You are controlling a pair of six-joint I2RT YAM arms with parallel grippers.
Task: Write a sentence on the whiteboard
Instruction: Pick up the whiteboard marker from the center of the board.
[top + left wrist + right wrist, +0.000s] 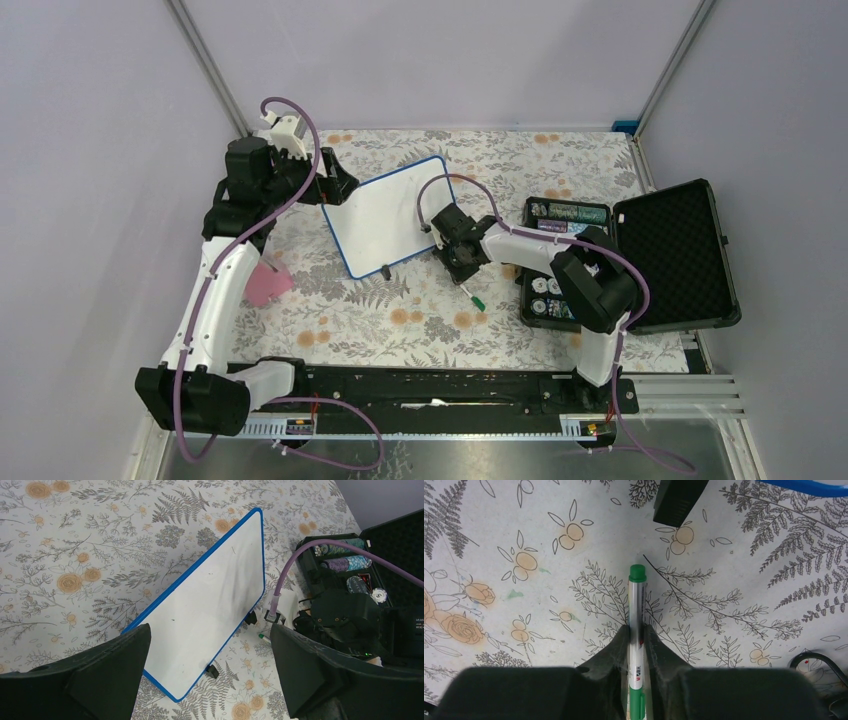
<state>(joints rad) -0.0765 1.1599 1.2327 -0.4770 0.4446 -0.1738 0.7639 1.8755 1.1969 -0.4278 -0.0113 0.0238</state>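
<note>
1 whiteboard [385, 215]: position?
– Lying on the floral counter [400, 320], left of the open black case [680, 250]; faint smudges on its face.
– 2 claws: condition?
– Left claw [210, 632] spread wide at the board's left edge. Right claw [637, 632] clamped on 1 green marker [636, 595], just beside the board's right edge.

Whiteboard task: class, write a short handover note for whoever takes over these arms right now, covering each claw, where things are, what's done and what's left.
Left claw: open, empty, by the far-left corner of the whiteboard.
Right claw: shut on the green marker, low at the flowered cloth just right of the board.
Done: marker gripped.
Left: the whole sentence. The board shows no writing, only faint smudges.
</note>
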